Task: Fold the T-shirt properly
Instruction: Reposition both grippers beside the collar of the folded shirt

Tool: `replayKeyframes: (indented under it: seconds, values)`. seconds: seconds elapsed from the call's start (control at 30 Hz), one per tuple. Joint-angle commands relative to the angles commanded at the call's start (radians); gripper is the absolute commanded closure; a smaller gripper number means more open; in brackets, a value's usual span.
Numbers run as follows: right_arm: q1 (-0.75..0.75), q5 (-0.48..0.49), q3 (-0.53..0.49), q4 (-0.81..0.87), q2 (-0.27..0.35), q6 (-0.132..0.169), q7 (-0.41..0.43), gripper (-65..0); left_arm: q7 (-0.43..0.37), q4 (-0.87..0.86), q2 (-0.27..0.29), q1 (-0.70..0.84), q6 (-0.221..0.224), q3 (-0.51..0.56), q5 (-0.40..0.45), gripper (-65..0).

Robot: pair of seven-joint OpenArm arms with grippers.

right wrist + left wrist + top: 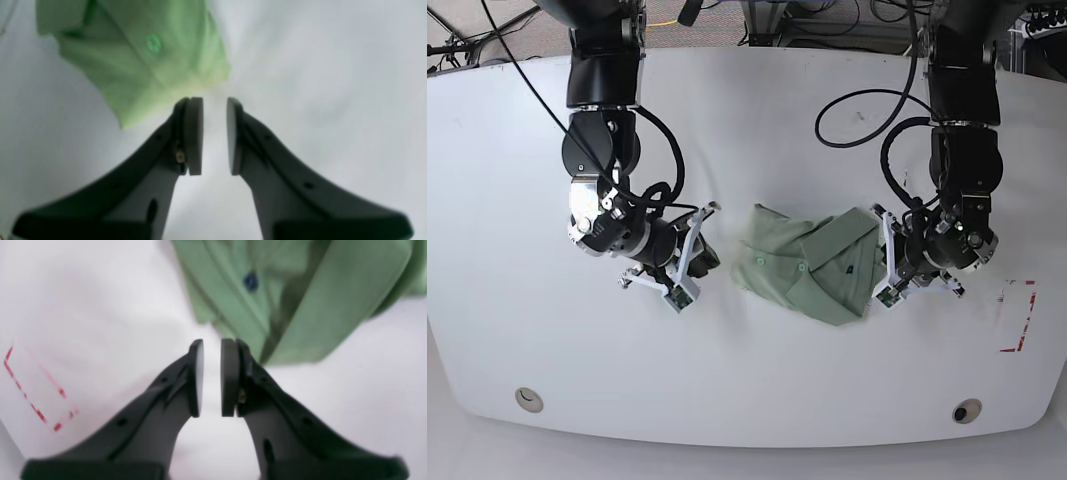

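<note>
Shirt [812, 262] lies crumpled on white table [747, 390].

A bunched shirt [810, 262] lies at the middle of the table [747, 390], flanked by two arms: the right gripper [695, 262] just beside its one edge, the left gripper [885, 262] at the opposite edge, with dashed tape marks [1019, 316] near the table's right side.

I see a white table [757, 390] with red dashed marks [1019, 315] near one edge, two round fittings [967, 411] along the front, cables [817, 20] behind.
</note>
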Motion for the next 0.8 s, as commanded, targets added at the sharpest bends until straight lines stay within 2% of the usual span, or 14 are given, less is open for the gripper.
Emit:
replayKeyframes:
  seconds: [0.1,0.2,0.47,0.57,0.63,0.8]
  values:
    - [0.063,0.0,-0.003,-0.104,-0.006,0.0,0.029,-11.6,-0.018,0.014,0.0,0.072,0.0,-0.071,-0.002,-7.4]
    - [0.104,0.0,-0.003,-0.169,-0.015,0.0,0.034,-11.6,-0.078,0.037,0.002,0.153,0.0,-0.135,-0.003,-7.2]
    - [0.18,0.0,-0.005,-0.328,-0.038,0.0,0.173,-11.6,-0.212,0.038,0.072,0.252,0.0,-0.149,0.0,-7.2]
    - [0.212,0.0,-0.005,-0.4,-0.048,0.0,0.222,-11.6,-0.219,0.034,0.101,0.262,0.0,-0.149,0.0,-7.2]
    - [0.235,-0.002,-0.005,-0.482,-0.061,0.0,0.299,-11.6,-0.219,0.038,0.124,0.264,0.0,-0.149,0.0,-7.2]
    - [0.242,-0.002,-0.006,-0.589,-0.061,0.0,0.416,-11.6,-0.216,0.071,0.153,0.298,0.0,-0.149,0.0,-7.1]
